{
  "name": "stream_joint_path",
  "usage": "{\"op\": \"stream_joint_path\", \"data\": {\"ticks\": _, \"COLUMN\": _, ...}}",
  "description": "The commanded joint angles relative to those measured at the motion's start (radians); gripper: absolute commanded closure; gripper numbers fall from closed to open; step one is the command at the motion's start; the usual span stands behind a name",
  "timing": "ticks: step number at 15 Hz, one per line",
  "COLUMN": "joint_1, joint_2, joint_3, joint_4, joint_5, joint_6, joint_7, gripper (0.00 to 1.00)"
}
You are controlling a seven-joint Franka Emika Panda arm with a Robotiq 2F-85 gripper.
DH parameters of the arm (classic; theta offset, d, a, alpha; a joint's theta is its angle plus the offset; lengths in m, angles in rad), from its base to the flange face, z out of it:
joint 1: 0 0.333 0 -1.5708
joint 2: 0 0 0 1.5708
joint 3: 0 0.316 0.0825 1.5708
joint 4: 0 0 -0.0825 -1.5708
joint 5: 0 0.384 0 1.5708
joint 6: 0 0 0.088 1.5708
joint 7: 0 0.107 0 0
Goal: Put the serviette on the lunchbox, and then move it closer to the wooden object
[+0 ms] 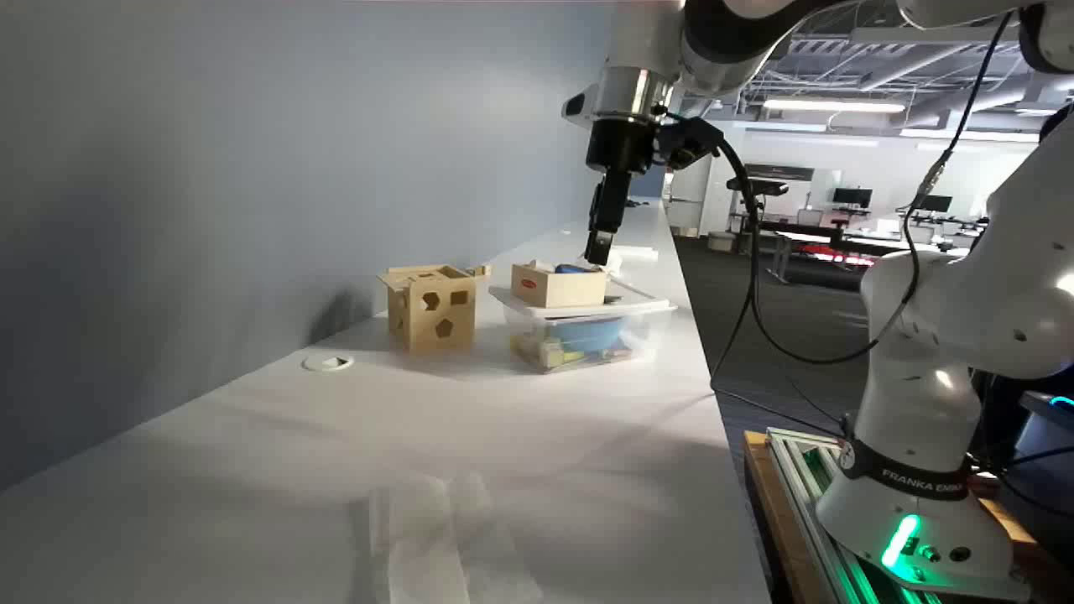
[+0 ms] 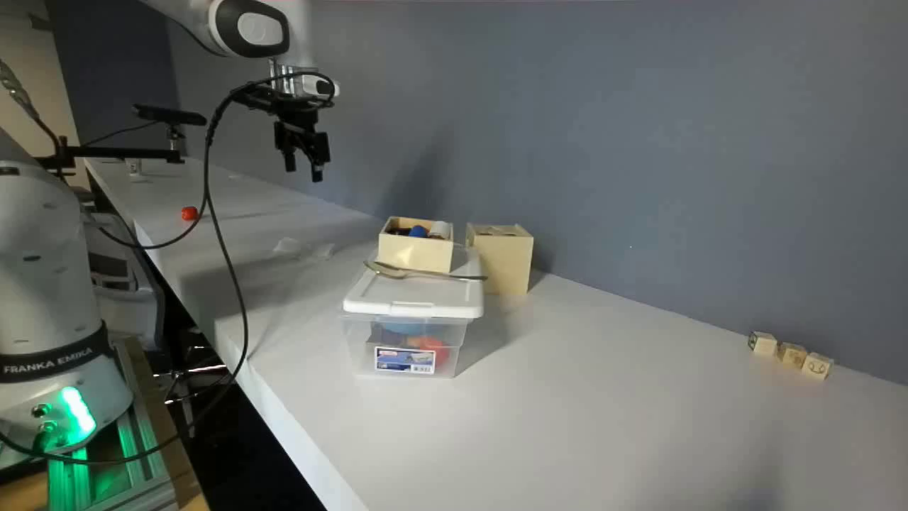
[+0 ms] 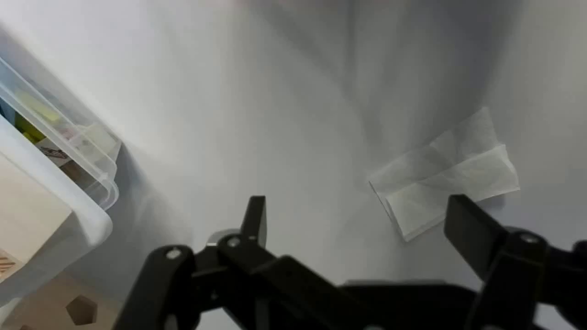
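While the claw (image 3: 358, 213) hangs empty, jaws spread, the thin serviette (image 3: 445, 183) below it could slip free if pinched shallowly.

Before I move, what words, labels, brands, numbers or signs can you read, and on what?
"FRANKA EMIKA": black band around the robot's base.
Label on the lunchbox: too small to read.
Red mark on the small wooden box: too small to read.
Marks on the three small blocks: too blurred to read.
Dark print inside the lunchbox: cannot make out.
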Motion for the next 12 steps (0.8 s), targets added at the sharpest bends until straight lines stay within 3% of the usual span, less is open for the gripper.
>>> {"op": "stream_joint_path", "data": {"ticks": 1, "joint_1": -0.009, "joint_2": 0.001, "joint_3": 0.008, "joint_4": 0.003, "joint_5": 0.004, "joint_6": -0.004, "joint_7": -0.003, "gripper": 0.0}}
{"op": "stream_joint_path", "data": {"ticks": 8, "joint_1": -0.009, "joint_2": 0.001, "joint_3": 0.008, "joint_4": 0.003, "joint_5": 0.004, "joint_6": -0.004, "joint_7": -0.003, "gripper": 0.0}}
{"op": "stream_joint_path", "data": {"ticks": 12, "joint_1": 0.062, "joint_2": 0.109, "joint_3": -0.001, "joint_4": -0.016, "joint_5": 0.092, "joint_6": 0.202, "joint_7": -0.133, "gripper": 0.0}}
